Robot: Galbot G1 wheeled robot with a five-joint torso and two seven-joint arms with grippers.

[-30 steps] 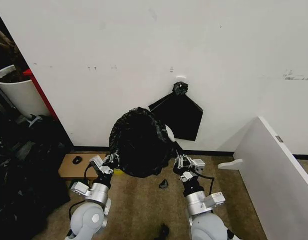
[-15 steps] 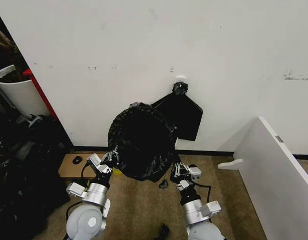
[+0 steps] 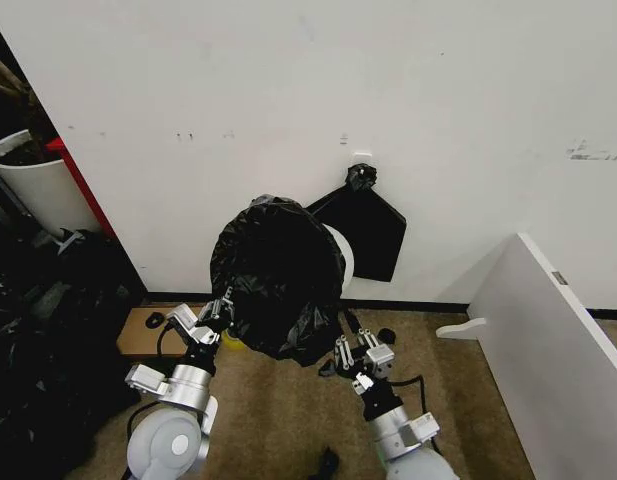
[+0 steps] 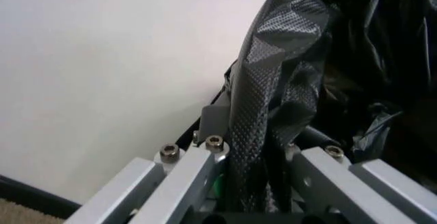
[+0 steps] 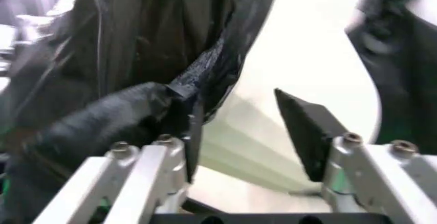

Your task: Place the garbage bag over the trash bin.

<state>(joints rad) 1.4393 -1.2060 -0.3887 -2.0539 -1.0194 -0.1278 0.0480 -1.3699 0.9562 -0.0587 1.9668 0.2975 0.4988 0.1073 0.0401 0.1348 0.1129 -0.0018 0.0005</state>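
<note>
White wall and brown floor fill the head view; the bag (image 3: 278,285) covers the bin (image 3: 340,252), between the left gripper (image 3: 220,309) and right gripper (image 3: 354,350). Left wrist view: jaws clamp a bag (image 4: 273,106) fold. Right wrist view: jaws stand wide; one touches the bag (image 5: 150,55), beside the bin (image 5: 273,147).

Even, diffuse light fills the head view; the white painted wall (image 3: 438,90) is bright, without hard shadows. The far left edge falls into darkness. The large glossy wrinkled black plastic garbage bag (image 3: 278,275) carries faint sheen. In the left wrist view its embossed texture is sharp at centre. The right wrist view is soft and blurred, its pale background overexposed.
</note>
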